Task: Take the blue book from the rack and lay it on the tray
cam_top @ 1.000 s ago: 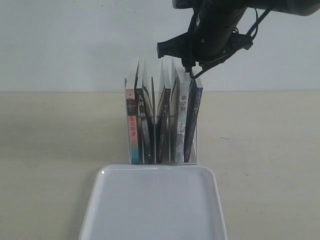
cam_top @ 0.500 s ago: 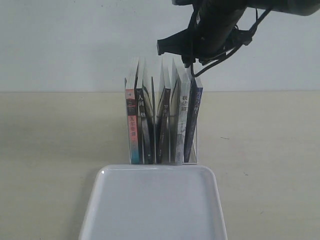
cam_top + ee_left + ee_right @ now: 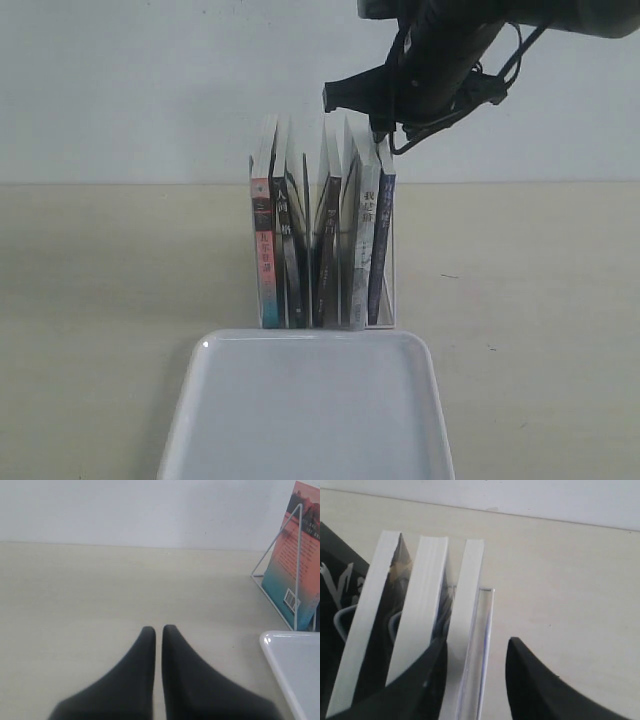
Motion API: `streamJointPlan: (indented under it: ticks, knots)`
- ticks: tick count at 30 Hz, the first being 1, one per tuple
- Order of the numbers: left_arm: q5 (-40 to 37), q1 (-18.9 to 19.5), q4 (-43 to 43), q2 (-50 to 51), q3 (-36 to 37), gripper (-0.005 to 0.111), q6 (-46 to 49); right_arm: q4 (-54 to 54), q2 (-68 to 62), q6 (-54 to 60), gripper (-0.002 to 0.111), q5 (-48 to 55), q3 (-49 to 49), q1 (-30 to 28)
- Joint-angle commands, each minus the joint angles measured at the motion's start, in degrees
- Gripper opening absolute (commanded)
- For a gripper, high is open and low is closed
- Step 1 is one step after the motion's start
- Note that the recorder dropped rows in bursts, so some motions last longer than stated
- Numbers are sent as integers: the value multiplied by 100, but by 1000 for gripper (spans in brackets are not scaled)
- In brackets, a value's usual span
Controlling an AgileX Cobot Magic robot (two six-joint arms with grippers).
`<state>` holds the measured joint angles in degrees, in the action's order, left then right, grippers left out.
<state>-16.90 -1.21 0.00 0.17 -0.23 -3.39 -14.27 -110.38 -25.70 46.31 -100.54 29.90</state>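
Far left: your left gripper [image 3: 159, 628] hangs low over the table [image 3: 75, 590], its two black fingers pressed together with only a hairline between them, and nothing in them. It is near the tray's left corner and apart from it.

Centre: the tray [image 3: 310, 420] lies flat in front of the rack [image 3: 390, 300], its far rim just at the rack's foot. The tray holds nothing. The rack stands upright with its books on end. The red-and-teal book [image 3: 264, 250] is at the left end.

Right end of rack: the blue book [image 3: 381, 240] stands in the last slot, spine toward the tray, close to upright against the clear end wall.

Above it: your right gripper [image 3: 477, 642] is at the book's top edge with the jaws apart. One finger [image 3: 420, 685] sits on the inner side of the blue book. The other [image 3: 540, 680] is outside the end wall with a clear gap to it. The jaws straddle both book and wall and clamp nothing.
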Motion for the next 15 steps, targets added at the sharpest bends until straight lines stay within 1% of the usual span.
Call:
streamJointPlan:
  ticks: [1,15]
  knots:
    - [-9,4,-63,-17,23,4,13,55,-29,115,38,40,-11,-10]
    - [-9,4,-63,-17,23,4,13,117,60,126,38,1,-11,-10]
